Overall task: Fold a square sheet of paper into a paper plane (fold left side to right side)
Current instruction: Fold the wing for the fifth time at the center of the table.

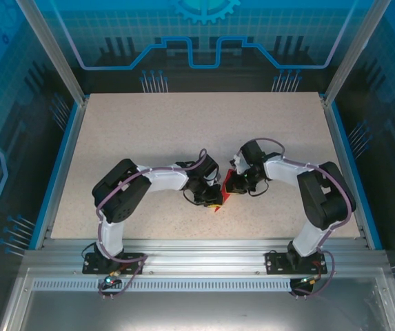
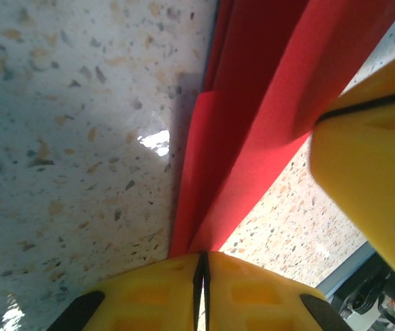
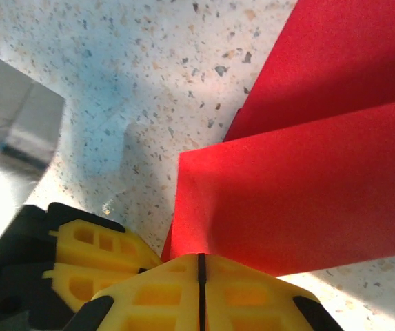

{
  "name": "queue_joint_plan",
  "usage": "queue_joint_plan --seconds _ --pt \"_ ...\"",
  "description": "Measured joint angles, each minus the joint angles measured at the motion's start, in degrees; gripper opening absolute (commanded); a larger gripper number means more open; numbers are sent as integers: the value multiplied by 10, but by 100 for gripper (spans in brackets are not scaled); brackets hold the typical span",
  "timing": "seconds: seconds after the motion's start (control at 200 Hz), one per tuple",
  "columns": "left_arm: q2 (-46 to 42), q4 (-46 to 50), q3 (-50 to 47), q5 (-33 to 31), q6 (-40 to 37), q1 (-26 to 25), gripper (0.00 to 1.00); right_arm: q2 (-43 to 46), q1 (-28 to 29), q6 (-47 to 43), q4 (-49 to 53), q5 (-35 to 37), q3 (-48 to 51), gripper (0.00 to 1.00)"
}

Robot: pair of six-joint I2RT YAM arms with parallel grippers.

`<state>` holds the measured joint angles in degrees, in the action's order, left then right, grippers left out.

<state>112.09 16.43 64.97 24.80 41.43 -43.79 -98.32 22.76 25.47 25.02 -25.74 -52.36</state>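
Note:
The red paper (image 1: 229,186), folded into a narrow creased shape of several layers, sits between my two grippers at the middle of the table. My left gripper (image 2: 203,265) is shut, and the folds of the red paper (image 2: 252,124) run down into the line between its yellow fingers. My right gripper (image 3: 200,269) is shut too, with a raised flap of the red paper (image 3: 300,193) meeting its tips. In the left wrist view a yellow finger of the right gripper (image 2: 373,158) presses against the paper. The left gripper's fingers (image 3: 90,255) sit just left of mine in the right wrist view.
The speckled beige table (image 1: 149,131) stretches out behind and to both sides of the arms. A blue rim and metal frame posts (image 1: 73,103) border it. The metal rail (image 1: 204,252) carrying the arm bases runs along the near edge.

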Motion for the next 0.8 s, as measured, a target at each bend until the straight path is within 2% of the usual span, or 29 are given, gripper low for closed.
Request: queue_joint_plan --seconds 0.42,0.8 --pt "3 20 12 -12 0 -3 10 -40 -3 -16 32 12 -25 7" --pt "4 28 17 -17 0 -4 10 -47 -65 -48 61 39 -55 7"
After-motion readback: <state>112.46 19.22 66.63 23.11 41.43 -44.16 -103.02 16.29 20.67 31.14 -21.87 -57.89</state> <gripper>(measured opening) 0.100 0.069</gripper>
